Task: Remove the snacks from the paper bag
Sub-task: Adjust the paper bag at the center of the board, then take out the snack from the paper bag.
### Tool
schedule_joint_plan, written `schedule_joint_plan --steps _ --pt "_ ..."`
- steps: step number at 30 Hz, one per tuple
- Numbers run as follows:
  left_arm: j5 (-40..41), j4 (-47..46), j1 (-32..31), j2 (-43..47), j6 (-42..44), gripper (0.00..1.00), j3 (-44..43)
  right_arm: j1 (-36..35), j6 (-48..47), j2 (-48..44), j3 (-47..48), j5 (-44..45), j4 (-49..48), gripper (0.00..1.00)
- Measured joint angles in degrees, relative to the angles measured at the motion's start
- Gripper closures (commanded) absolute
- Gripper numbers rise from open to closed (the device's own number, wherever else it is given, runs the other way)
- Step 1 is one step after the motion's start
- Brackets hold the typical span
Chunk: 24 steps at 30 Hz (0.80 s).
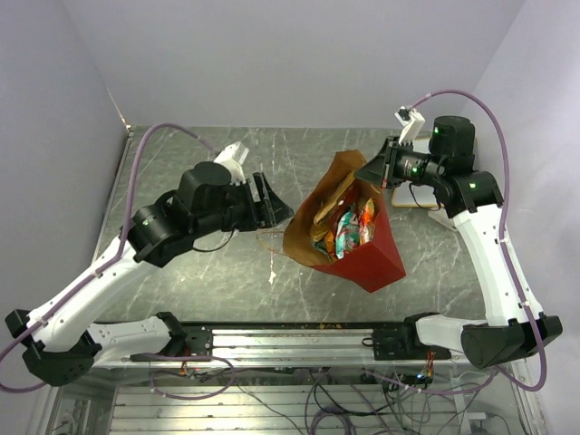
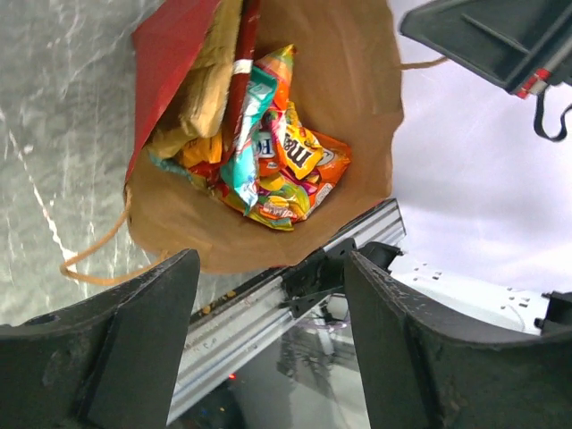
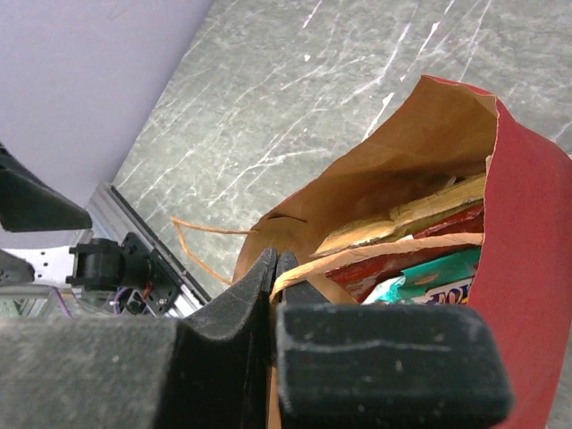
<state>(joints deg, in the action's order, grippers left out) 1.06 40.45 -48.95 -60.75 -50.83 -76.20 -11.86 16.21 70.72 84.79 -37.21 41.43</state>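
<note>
One paper bag (image 1: 367,258) sits mid-table, mouth gaping, with the snacks (image 2: 277,161) heaped inside (too jumbled to count). Of its two handles, one (image 3: 384,250) is pinched by the right gripper (image 3: 275,268) at the bag's one o'clock. The left gripper (image 1: 275,204) hovers at nine o'clock, fingers spread, apart from the bag.

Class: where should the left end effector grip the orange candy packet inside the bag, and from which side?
Pinch the orange packet by its exposed edge, entering through the open mouth of the paper bag. It lies lower than the gold packet, and the open left end effector faces it, so that path looks clear.
</note>
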Motion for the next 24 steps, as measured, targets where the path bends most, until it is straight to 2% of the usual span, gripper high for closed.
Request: schedule_joint_plan --steps 2,8,16,21,24 --pt "0.50 -0.46 -1.33 -2.58 3.15 0.37 -2.62 0.00 0.11 0.00 0.04 0.70 0.31 1.00" --pt "2.45 -4.00 -5.01 -13.18 9.18 0.39 -6.73 0.00 0.59 -0.37 0.04 3.19 0.52 1.00" --pt "6.16 -8.20 -10.16 -20.31 16.61 0.61 -5.25 0.00 6.10 -5.07 -6.64 4.00 -3.82 1.00" --pt "9.27 -13.79 -13.00 -20.28 21.94 0.55 0.81 0.00 8.50 -5.51 -7.67 4.68 -5.40 1.00" --pt "10.78 -16.79 -13.99 -20.41 24.79 0.54 5.73 0.00 9.11 -5.97 -7.80 6.10 -6.29 1.00"
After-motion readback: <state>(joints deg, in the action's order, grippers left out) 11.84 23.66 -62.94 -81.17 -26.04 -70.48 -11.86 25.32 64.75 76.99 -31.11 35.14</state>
